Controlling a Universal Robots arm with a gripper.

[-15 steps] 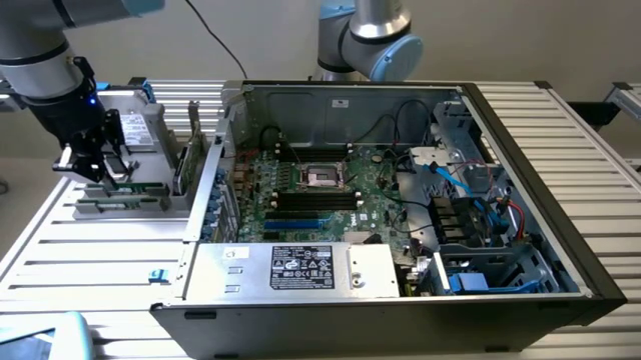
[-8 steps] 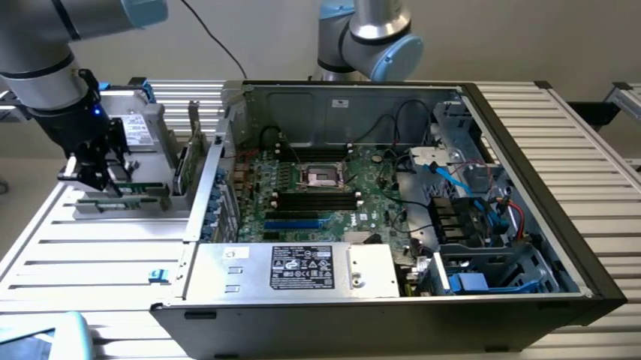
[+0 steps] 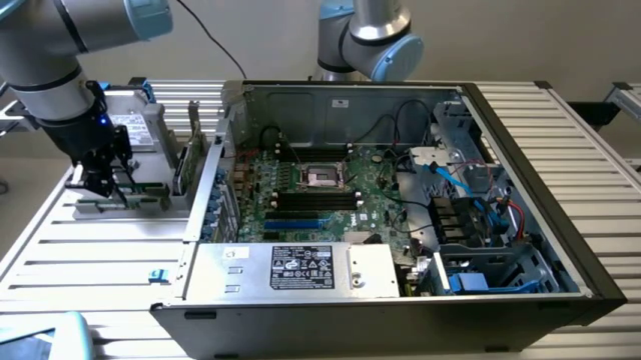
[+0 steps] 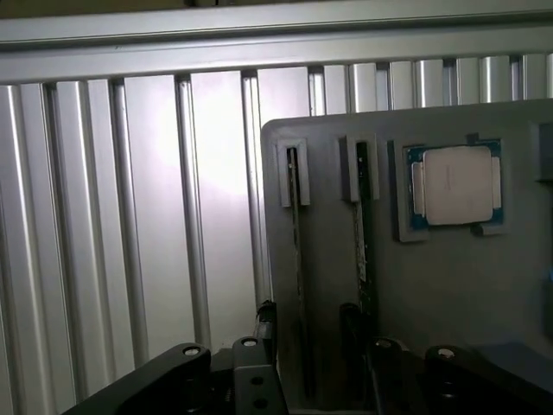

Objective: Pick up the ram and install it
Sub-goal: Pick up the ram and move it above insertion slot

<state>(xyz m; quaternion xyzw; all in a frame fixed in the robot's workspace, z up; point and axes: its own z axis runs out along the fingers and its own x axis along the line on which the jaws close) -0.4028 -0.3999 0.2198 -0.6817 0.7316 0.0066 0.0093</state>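
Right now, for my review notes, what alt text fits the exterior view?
A robot arm's open gripper hangs low over a grey parts tray at the exterior view's left, close to a green ram stick standing in it. Beside the tray an open computer case lies on the slatted table, its motherboard and black slots exposed.

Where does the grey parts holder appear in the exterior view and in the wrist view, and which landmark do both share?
Exterior view: the grey holder lies at the exterior view's left, beside the open computer case, under the gripper.
Wrist view: the grey holder carries the processor and two ram sticks standing on edge in slots.
Shared landmark: the ribbed table slats.
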